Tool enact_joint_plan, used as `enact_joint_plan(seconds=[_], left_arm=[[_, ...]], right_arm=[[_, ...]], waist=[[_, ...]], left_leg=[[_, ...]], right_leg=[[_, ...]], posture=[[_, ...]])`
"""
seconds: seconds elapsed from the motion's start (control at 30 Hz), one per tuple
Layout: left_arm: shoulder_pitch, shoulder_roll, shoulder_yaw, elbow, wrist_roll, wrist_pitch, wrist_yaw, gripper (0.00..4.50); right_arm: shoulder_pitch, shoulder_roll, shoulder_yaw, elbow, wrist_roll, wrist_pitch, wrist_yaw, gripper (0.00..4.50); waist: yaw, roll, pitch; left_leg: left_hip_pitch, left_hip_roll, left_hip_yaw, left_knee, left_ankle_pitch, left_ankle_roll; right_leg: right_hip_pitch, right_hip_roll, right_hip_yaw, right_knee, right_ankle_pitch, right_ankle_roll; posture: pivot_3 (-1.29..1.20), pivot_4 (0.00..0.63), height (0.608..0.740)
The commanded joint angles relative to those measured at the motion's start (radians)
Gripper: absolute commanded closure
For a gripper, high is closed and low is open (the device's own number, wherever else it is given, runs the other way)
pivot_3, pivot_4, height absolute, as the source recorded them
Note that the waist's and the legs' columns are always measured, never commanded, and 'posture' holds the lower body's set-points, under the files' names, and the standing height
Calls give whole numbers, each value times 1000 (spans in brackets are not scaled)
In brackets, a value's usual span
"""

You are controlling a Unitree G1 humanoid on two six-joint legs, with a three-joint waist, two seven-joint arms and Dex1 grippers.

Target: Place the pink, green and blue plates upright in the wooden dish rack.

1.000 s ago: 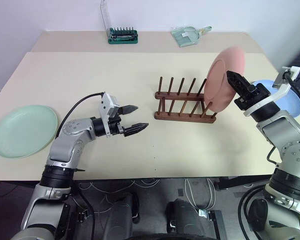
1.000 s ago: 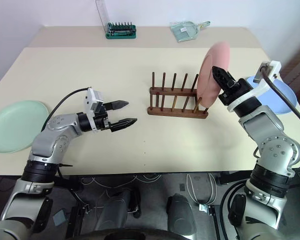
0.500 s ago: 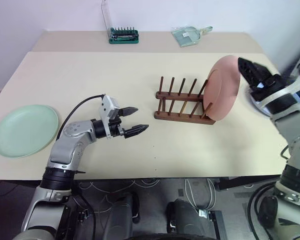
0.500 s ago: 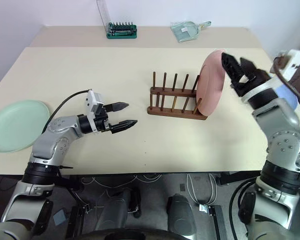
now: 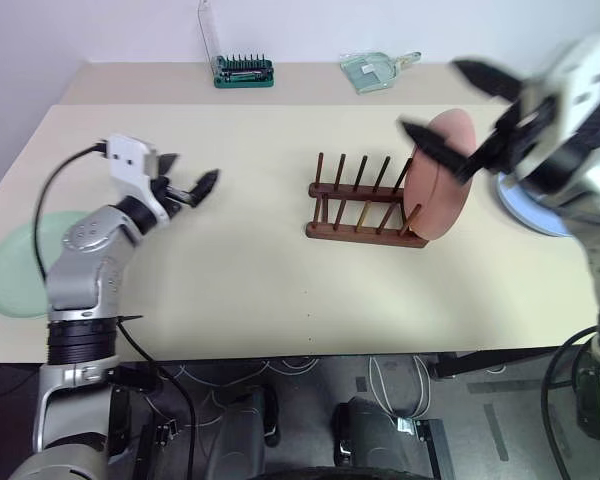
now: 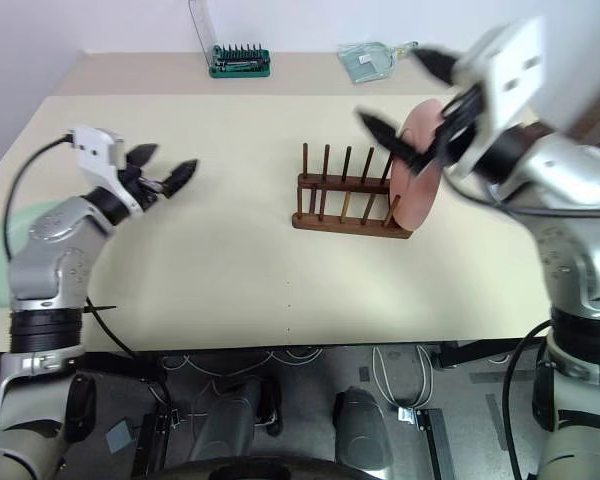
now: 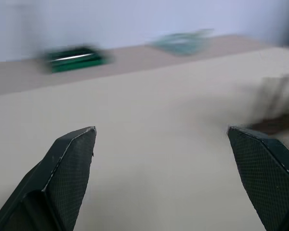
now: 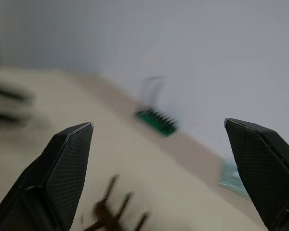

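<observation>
Pale pink plate (image 5: 443, 176) stands upright at the right end of the wooden dish rack (image 5: 365, 200), leaning slightly between the last pegs. Rack sits mid-desk (image 5: 260, 270), its other slots bare. My right end effector (image 5: 460, 115) is raised just above and beside the pink plate, fingers spread wide, nothing between them and not touching the plate. Light blue plate (image 5: 530, 205) lies flat at the right edge of the desk, mostly hidden behind my right arm. Mint green plate (image 5: 10, 275) lies flat at the left edge, partly behind my left arm. My left end effector (image 5: 188, 184) is in the air left of the rack, well apart from it, fingers wide, empty. Green bit holder (image 5: 244, 70) and a clear dustpan (image 5: 378, 70) sit at the far side.
</observation>
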Motion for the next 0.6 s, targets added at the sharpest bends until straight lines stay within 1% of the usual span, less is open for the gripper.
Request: enact_joint_plan(seconds=[0.03, 0.07, 0.17, 0.33, 0.43, 0.6], left_arm=[[-11, 70, 150, -14, 14, 108, 155, 0], [-3, 99, 175, 6, 56, 151, 228, 0], [28, 137, 237, 31, 112, 224, 354, 0], [72, 141, 406, 17, 134, 357, 520, 0], [92, 134, 463, -6, 136, 440, 573, 0], [124, 131, 484, -49, 123, 557, 572, 0]], right_arm=[[-23, 46, 131, -3, -95, -64, 70, 53], [-18, 70, 173, 17, -128, -89, 86, 53], [-10, 119, 227, 71, -191, -144, 119, 53], [-15, 179, 246, 175, -245, -207, 162, 53], [-22, 208, 249, 219, -268, -232, 181, 53], [-18, 240, 251, 244, -300, -254, 205, 53]], waist=[[-1, -2, 0], [-3, -2, 0], [-2, -2, 0], [3, -5, 1], [2, -6, 0], [0, -6, 0]], left_leg=[[-1, 0, 0, 0, 0, 0], [-1, 1, 0, 0, 0, 0], [-1, 0, 0, 0, 0, 0], [-1, 0, 0, 1, 0, 0], [-1, 0, -1, 0, 0, -1], [-1, 0, -1, 0, 0, -2]], right_leg=[[-1, 0, 0, 0, 0, 0], [-1, 0, 0, 0, 0, 0], [-1, 0, 0, 0, 0, 0], [-1, 0, -1, 0, 0, 0], [-1, 0, -1, 0, 0, 0], [-1, 0, -1, 0, 0, 0]], posture=[[0, 150, 736], [0, 150, 736], [0, 150, 736], [0, 150, 736], [0, 150, 736], [0, 150, 736]])
